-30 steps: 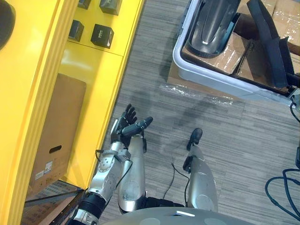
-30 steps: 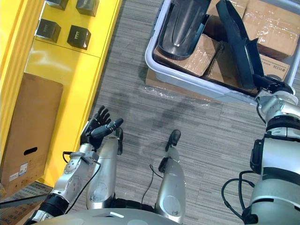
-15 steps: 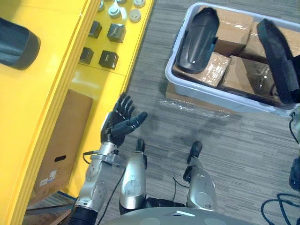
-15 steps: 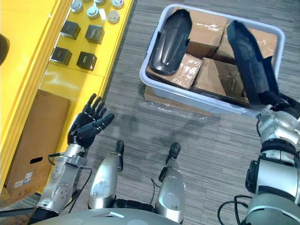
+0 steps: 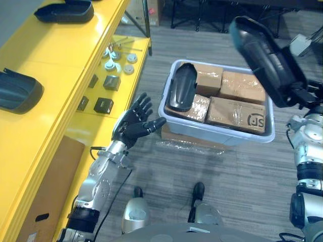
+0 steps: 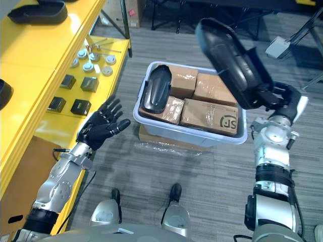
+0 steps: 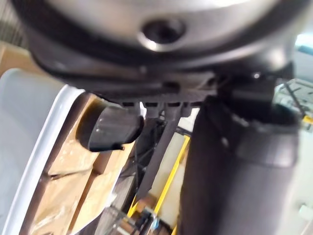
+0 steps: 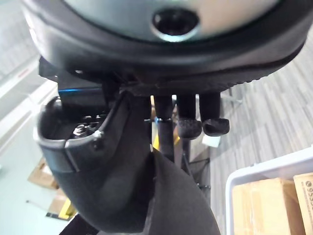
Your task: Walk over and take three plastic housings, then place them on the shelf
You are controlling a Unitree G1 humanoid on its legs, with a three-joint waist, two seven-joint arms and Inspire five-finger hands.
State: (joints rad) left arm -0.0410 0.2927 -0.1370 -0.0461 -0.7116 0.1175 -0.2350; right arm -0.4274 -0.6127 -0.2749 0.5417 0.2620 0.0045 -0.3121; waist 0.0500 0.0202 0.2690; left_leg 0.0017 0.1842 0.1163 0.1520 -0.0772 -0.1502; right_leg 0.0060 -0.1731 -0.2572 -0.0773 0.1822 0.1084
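Your right hand (image 6: 276, 99) grips, fingers curled, the lower end of a long plastic housing (image 6: 229, 59). The housing is dark, glossy and curved like a shell, and it is raised at a tilt above the tote (image 6: 187, 132). Your left hand (image 5: 132, 126) is spread, fingers straight and fanned, between the yellow shelf (image 5: 55, 58) and the tote.

The tote is pale, smooth plastic with rounded corners. Inside lie film-wrapped cardboard boxes (image 6: 209, 115), with a second housing (image 6: 155, 91) leaning on them at the left end.

On the shelf's top level, well apart, rest a near housing (image 5: 17, 92) and a far housing (image 5: 64, 10). The lower level carries small black blocks (image 5: 103, 105) and round metal parts (image 5: 118, 55).
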